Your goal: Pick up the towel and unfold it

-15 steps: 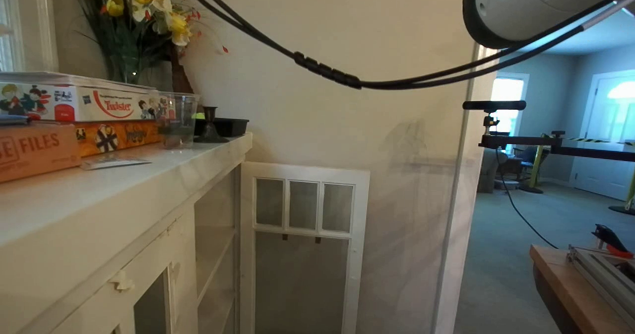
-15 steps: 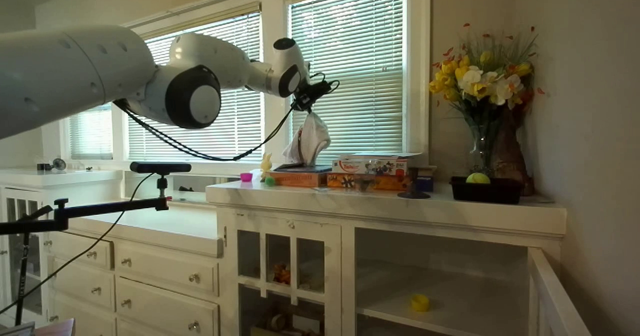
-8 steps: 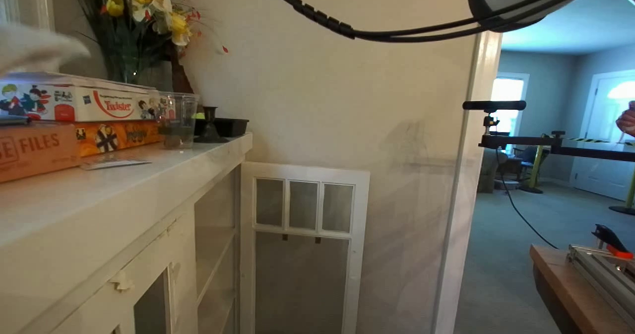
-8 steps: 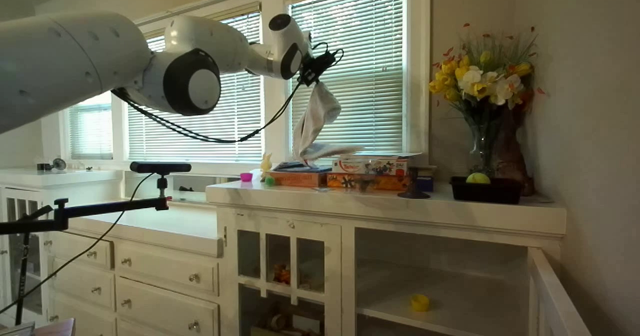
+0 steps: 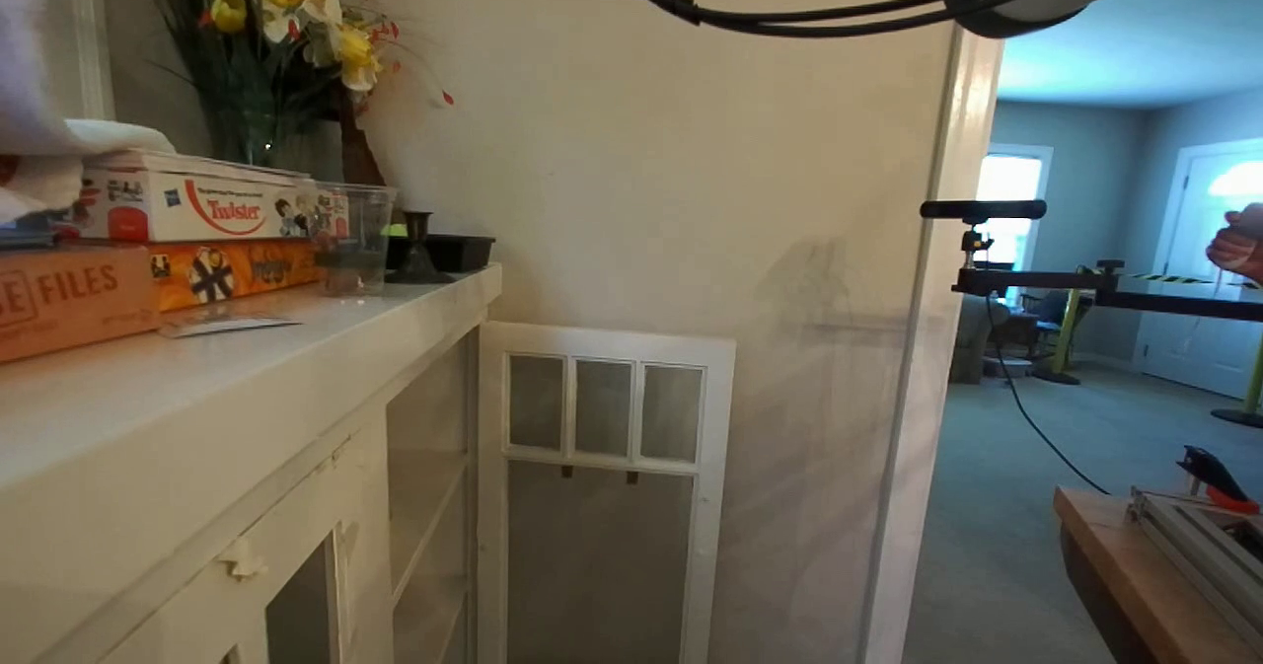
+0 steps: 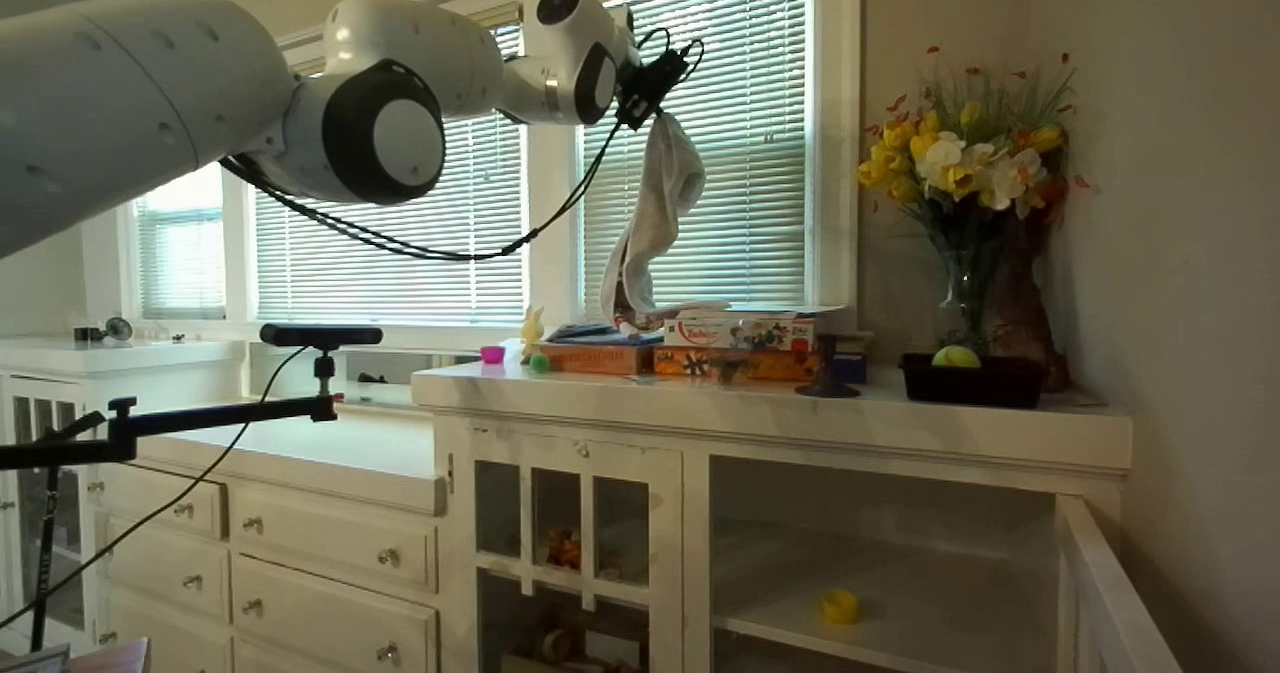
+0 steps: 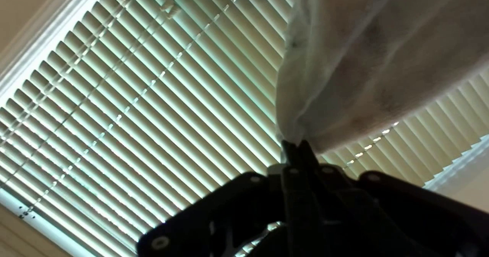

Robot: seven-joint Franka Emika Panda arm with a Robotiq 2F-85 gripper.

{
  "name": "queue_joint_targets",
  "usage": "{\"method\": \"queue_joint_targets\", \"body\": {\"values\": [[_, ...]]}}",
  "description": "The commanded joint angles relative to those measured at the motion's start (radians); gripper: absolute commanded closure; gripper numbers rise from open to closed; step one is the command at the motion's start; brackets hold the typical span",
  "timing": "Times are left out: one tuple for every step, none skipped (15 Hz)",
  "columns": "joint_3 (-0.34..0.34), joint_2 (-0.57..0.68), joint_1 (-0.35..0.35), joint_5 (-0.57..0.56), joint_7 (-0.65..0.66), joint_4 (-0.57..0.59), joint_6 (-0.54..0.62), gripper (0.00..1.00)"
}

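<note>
My gripper (image 7: 297, 145) is shut on a gathered top part of the white towel (image 7: 355, 66) in the wrist view. In an exterior view the gripper (image 6: 655, 113) is high in front of the window blinds, and the towel (image 6: 660, 198) hangs below it in a long, curved drape. Its lower end bends and rests by the game boxes, with a flap lying towards the Twister box (image 6: 740, 332). In an exterior view only part of the towel (image 5: 30, 102) shows at the left edge, with a fold lying over the end of the Twister box (image 5: 232, 205). The gripper is out of that view.
The boxes stand on a white counter (image 5: 247, 358), with an orange box (image 6: 600, 358) under the towel. A clear cup (image 5: 357, 240), candlestick (image 6: 828, 368), black tray (image 6: 970, 383) and flower vase (image 6: 960, 293) are beyond them. Window blinds (image 7: 153, 115) are behind the gripper.
The gripper has risen and shifted slightly right, with the towel in it. The towel has stretched from a compact bunch into a long drape, and a flap has dropped over the Twister box.
</note>
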Motion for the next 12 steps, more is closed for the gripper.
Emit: {"method": "queue_joint_targets", "body": {"values": [[-0.063,-0.024,-0.011,-0.055,0.119,-0.012,0.011,1.0],[-0.087,-0.029,-0.015,-0.068,0.155,-0.007,0.018,1.0],[-0.111,-0.034,-0.019,-0.082,0.189,-0.004,0.026,1.0],[-0.133,-0.04,-0.023,-0.097,0.223,-0.003,0.032,1.0],[-0.156,-0.048,-0.027,-0.114,0.257,-0.001,0.038,1.0],[-0.175,-0.057,-0.032,-0.129,0.289,0.001,0.043,1.0],[-0.197,-0.068,-0.036,-0.146,0.324,0.002,0.053,1.0],[-0.219,-0.079,-0.039,-0.164,0.357,0.004,0.065,1.0],[-0.243,-0.092,-0.041,-0.185,0.39,0.006,0.079,1.0],[-0.267,-0.102,-0.043,-0.205,0.421,0.01,0.092,1.0],[-0.289,-0.113,-0.045,-0.226,0.452,0.013,0.102,1.0],[-0.306,-0.125,-0.046,-0.245,0.477,0.015,0.107,1.0]]}}
